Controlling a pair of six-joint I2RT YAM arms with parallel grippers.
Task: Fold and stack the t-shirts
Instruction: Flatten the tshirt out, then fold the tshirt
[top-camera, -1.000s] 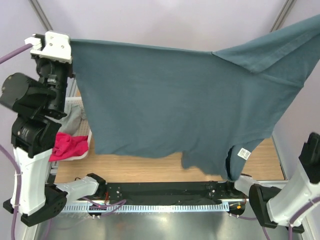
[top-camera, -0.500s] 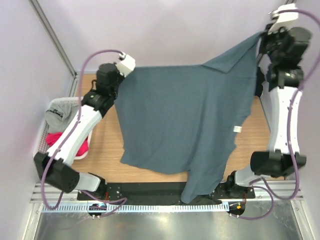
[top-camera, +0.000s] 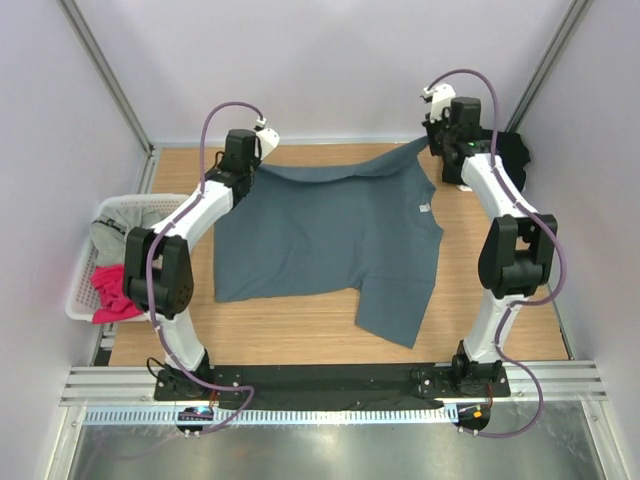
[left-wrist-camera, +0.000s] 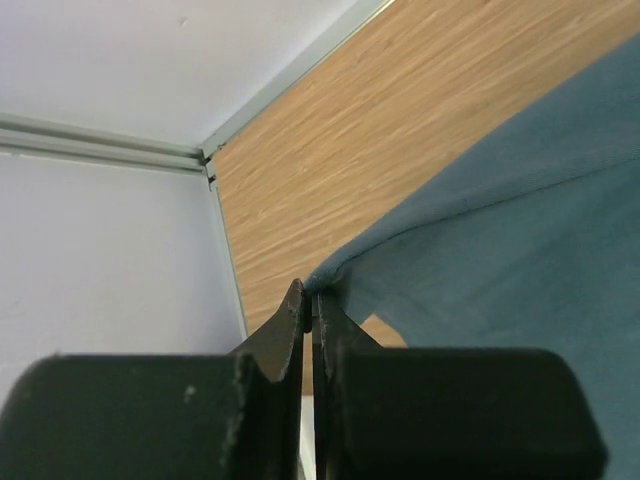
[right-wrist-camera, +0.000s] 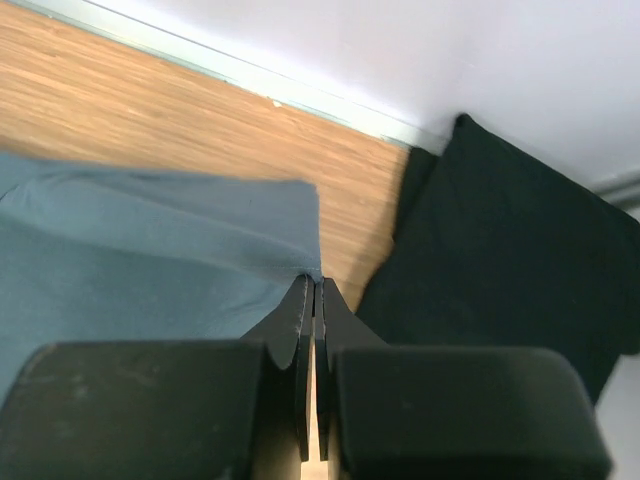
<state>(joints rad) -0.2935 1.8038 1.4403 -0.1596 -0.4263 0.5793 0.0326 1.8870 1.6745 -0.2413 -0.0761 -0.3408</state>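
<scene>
Blue-grey shirt (top-camera: 320, 235) pinched at its far corners.
Left gripper (left-wrist-camera: 308, 302) and right gripper (right-wrist-camera: 314, 288) clamp thin hems; a slip, or snagging the black shirt (right-wrist-camera: 500, 240), could skew the fold.

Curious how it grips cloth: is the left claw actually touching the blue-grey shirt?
Touching. The left wrist view shows the left claw shut on a corner of the blue-grey shirt, with the cloth pinched between its tips.

I couldn't read the tiny white tag (top-camera: 424, 208); my right arm (top-camera: 495, 190) hid part of the black shirt (top-camera: 516, 155).
</scene>
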